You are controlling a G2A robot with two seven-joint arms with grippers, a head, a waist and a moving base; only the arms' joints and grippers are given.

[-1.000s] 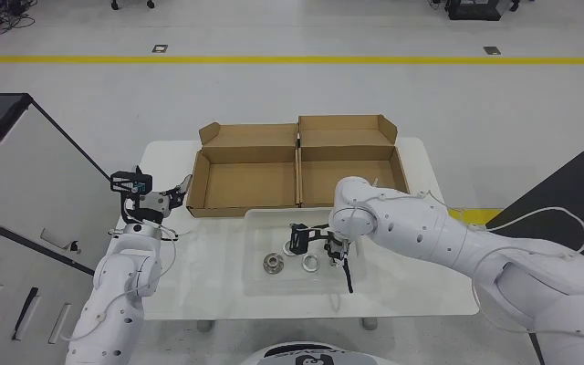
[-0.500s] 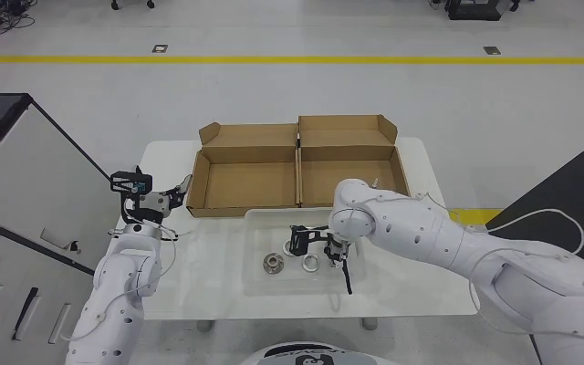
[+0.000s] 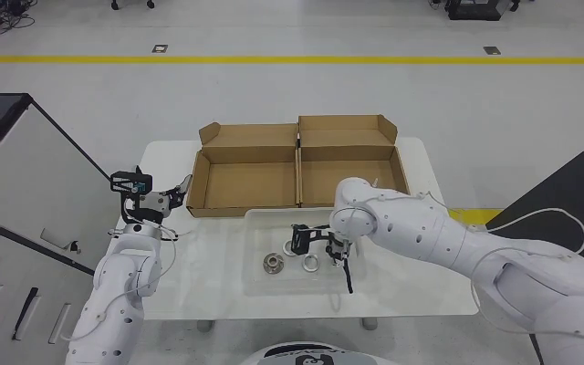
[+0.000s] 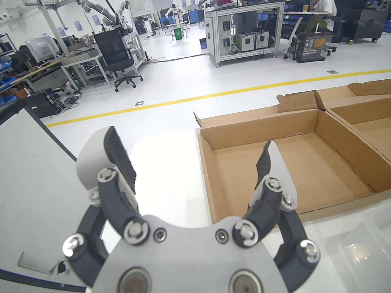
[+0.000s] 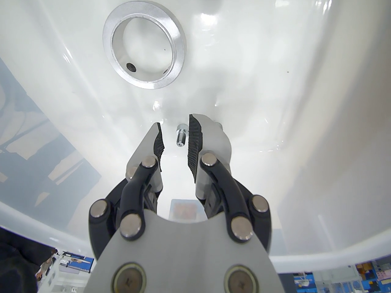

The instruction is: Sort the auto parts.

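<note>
R gripper [image 5: 174, 122] was held low in the white tray [image 5: 290, 77], jaws parted only narrowly w/ a small bolt [image 5: 180, 135] lying between the pads, not seen to be clamped. From above, a silver ring [image 3: 310, 265] was set approx. 10 o'clock of it, a flanged part [image 3: 272, 264] beyond, and an open cardboard box [image 3: 246, 182] at the tray's 12 o'clock w/ a second box [image 3: 351, 178] at its 3 o'clock. L gripper [image 4: 189, 140] was held wide open & empty at 9 o'clock of the cardboard box.
</note>
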